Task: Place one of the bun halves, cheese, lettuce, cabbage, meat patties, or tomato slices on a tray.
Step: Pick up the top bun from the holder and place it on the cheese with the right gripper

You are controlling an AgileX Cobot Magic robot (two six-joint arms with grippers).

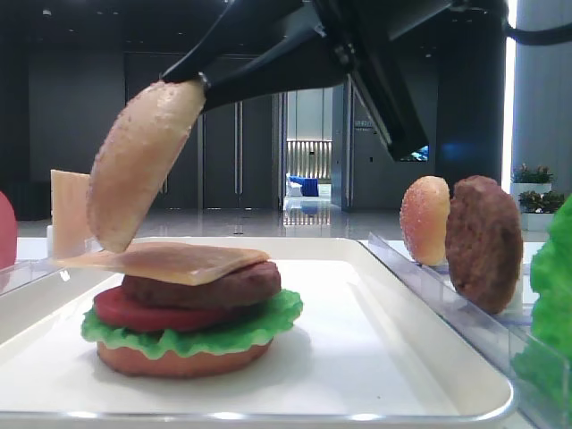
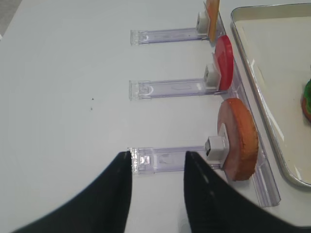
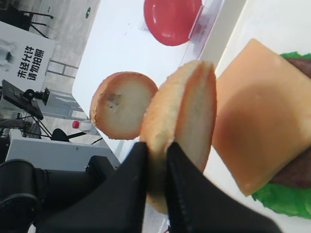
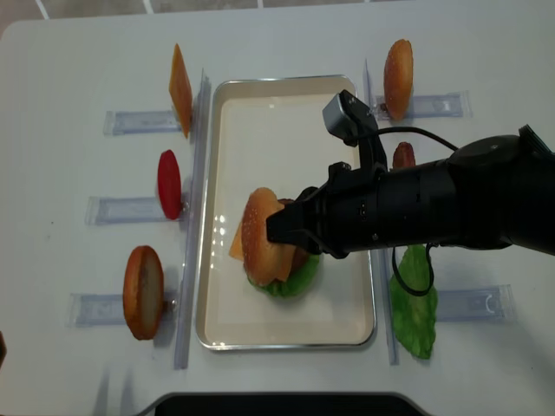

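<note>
One tray, stacked cheese, lettuce

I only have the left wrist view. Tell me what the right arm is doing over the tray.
Observer: The right gripper is shut on the bun top, holding it tilted on edge above the stack on the tray.
Operator: Give me the stack's top layer.
Observer: The cheese is on top, over a meat patty, a tomato slice, lettuce and a bottom bun.
Operator: Report what sits right of the tray.
Observer: Another speckled bun, a spare patty and a second lettuce leaf wait there.
</note>
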